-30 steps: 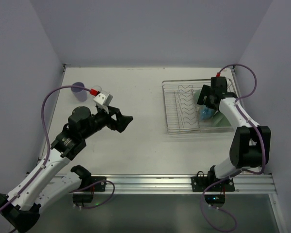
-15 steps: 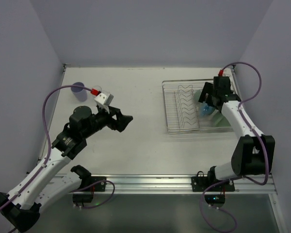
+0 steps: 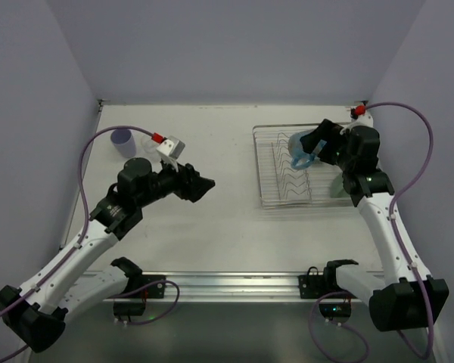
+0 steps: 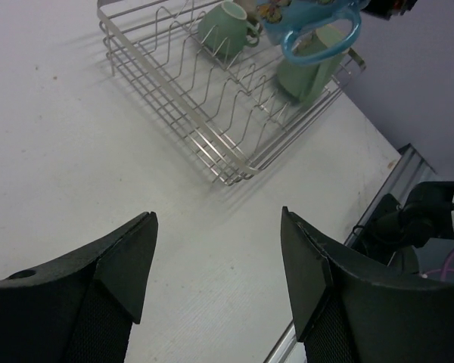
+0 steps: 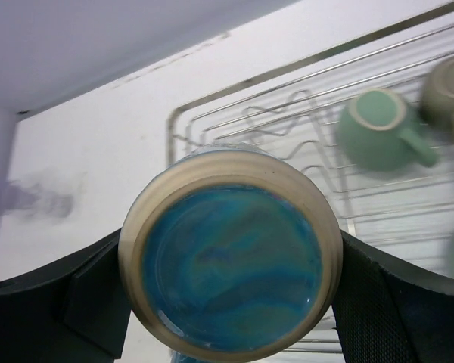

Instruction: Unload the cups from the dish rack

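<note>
Cups partly unloaded: lavender cup (image 3: 122, 141) and clear glass (image 3: 147, 140) stand on the worktop (image 3: 212, 242) at far left, well apart from the dish rack (image 3: 266, 170). My right pincer (image 3: 312, 145) is clenched on the blue mug (image 5: 231, 272), base toward its camera, lifted above the rack's wires. Remaining in the rack: pale green cup (image 4: 225, 26), green mug (image 4: 306, 72), a blurred olive cup (image 5: 448, 85). My left pincer (image 4: 216, 261) is spread wide, empty, over worktop near the rack. I judge about half remains.
</note>
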Tool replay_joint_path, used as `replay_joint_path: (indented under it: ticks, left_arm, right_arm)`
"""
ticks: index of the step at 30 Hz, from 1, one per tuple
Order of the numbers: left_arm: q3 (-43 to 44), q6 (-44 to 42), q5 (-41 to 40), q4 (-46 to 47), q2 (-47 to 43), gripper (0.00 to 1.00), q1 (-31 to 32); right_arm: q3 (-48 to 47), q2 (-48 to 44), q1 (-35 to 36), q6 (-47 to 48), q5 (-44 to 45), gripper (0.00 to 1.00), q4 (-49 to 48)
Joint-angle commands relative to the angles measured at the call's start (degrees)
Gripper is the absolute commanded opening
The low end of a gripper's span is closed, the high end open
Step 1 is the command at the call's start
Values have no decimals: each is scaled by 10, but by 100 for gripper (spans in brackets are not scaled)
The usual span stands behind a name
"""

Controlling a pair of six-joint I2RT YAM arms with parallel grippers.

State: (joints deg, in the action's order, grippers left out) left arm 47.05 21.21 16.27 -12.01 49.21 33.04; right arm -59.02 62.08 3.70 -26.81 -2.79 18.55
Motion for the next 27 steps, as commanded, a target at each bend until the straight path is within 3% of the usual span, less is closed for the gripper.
replay_joint_path:
  ticks: [1, 6, 10, 13, 27]
  left_arm:
    - [26, 66, 55, 89, 17, 71, 3]
    - [10, 142, 82, 183, 41, 71, 2]
    - [2, 175, 73, 235, 68, 70, 2]
    - [0, 197, 67, 261, 89, 71, 2]
    - [-6, 246, 99, 365, 155, 69, 3]
  right_arm:
    - [19, -32, 43, -83, -136, 41, -157]
    - [29, -32, 118, -128, -171, 41, -245]
    - [58, -21, 138, -213, -257, 41, -378]
    - [73, -12, 149, -259, -287, 41, -423]
    - [140, 1, 166, -329, -358, 41, -529]
